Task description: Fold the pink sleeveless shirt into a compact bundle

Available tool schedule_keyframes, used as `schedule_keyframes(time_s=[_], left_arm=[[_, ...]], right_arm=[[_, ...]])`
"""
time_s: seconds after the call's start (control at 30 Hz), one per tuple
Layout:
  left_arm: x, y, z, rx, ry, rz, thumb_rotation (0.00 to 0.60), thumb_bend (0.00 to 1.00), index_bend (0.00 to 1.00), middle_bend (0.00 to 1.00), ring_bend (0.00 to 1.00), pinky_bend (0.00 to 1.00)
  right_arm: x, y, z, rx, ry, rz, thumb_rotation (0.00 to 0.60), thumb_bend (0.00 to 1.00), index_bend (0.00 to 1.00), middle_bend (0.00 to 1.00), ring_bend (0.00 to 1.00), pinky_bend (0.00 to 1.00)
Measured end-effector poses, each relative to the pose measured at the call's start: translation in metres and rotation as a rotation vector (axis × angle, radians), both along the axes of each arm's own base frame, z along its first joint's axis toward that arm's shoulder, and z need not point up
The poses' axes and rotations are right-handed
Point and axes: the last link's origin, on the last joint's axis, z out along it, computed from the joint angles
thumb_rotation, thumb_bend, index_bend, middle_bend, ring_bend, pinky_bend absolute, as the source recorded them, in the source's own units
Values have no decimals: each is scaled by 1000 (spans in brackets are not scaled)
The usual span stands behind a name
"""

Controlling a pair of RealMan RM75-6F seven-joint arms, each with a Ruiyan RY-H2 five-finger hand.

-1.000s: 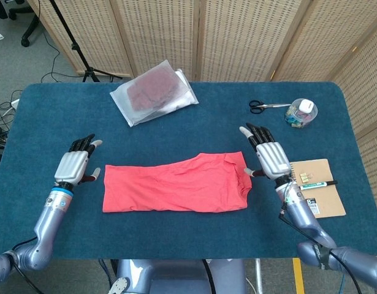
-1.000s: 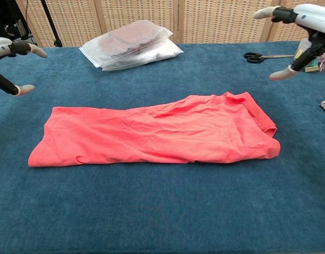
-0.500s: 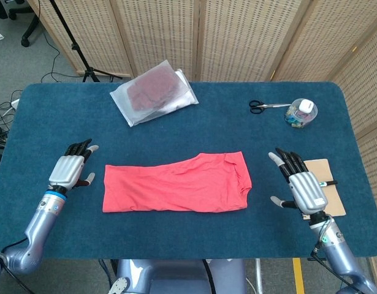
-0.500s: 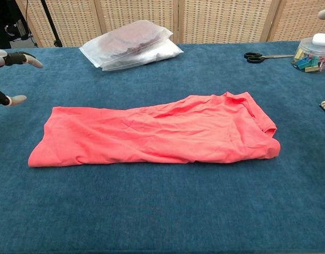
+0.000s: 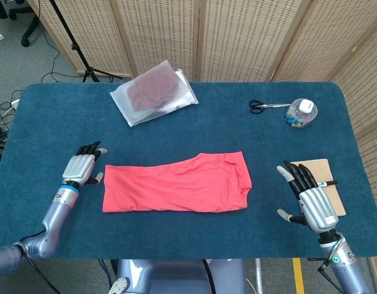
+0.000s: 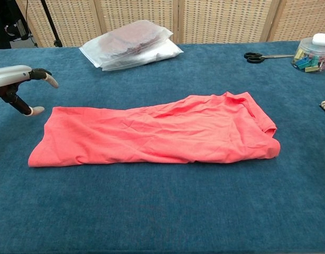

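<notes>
Holding nothing, my right hand (image 5: 312, 202) hangs near the front edge of the blue worktop (image 5: 188, 236), fingers spread, well apart from the cloth and just beside a brown notebook (image 5: 326, 187) with a pen on it. My left hand (image 5: 82, 167) is likewise free, fingers apart, low over the worktop just beside the left end of the pink sleeveless shirt (image 5: 176, 184); in the chest view its fingertips sit close to the cloth's corner, but I cannot tell whether they touch it. The shirt lies flat across the middle of the worktop as a long narrow band, seemingly already doubled lengthwise, with some bunching at the right end. I judge the job about half done: the band has yet to be brought end over end, perhaps twice, before it counts as a compact bundle. Farther back lie a plastic bag (image 5: 154, 94) holding dark fabric, scissors (image 5: 268, 106) and a small tub (image 5: 301, 113) of coloured bits.
</notes>
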Motion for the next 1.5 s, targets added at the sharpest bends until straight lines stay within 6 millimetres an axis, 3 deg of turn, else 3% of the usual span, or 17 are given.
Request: schedule_keyframes(time_s=[0.47, 0.8, 1.5], left_arm=[[2, 14, -22, -10, 3, 40, 600, 400, 416, 0, 0, 0], [3, 17, -34, 0, 19, 49, 600, 402, 419, 0, 0, 0], [-1, 12, -46, 8, 32, 64, 600, 418, 598, 0, 0, 0]], right_arm=[[-3, -2, -2, 11, -1, -13, 600, 0, 0, 0, 0, 0], [-4, -3, -3, 18, -11, -18, 600, 0, 0, 0, 0, 0], [-2, -2, -1, 34, -37, -17, 600, 0, 0, 0, 0, 0]])
